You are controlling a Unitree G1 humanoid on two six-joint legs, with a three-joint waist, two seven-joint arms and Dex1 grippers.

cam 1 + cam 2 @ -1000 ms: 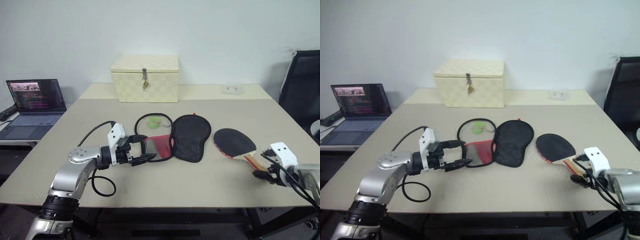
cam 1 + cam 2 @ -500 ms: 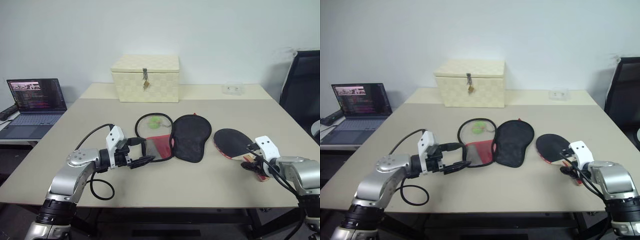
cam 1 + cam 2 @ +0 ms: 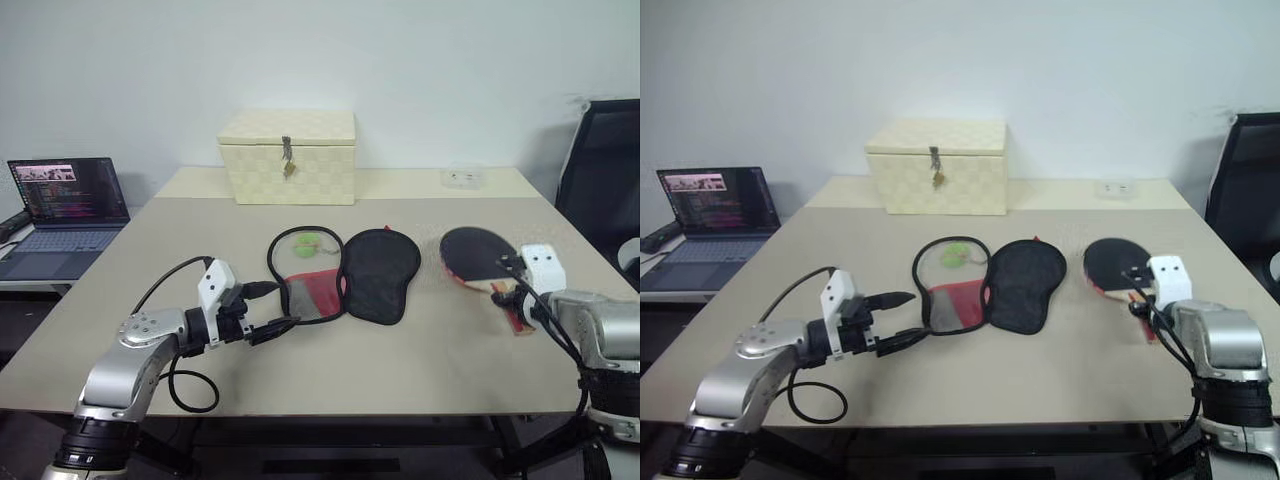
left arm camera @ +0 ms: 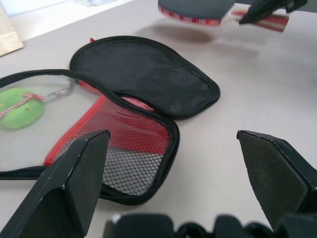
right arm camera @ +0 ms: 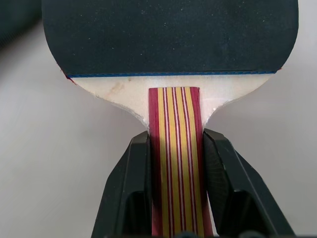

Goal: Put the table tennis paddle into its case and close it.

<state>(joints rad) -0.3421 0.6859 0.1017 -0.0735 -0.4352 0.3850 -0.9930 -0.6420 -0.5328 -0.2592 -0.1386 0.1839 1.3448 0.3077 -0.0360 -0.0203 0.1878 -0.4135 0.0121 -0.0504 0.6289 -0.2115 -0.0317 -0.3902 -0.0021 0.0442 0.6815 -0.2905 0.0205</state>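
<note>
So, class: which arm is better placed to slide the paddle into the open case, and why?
Right. Its pincer is shut on the paddle handle, lifted beside the open case. The left pincer is open, holding nothing, by the case's near edge.

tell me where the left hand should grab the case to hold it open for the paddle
Best bet: the near rim of the mesh half of the case, coming in low from the robot's left. That edge faces the open left hand and looks slightly raised off the table, so one finger could probably slide under it. The black flap lies spread flat beside it, toward the paddle held in the right hand.
</note>
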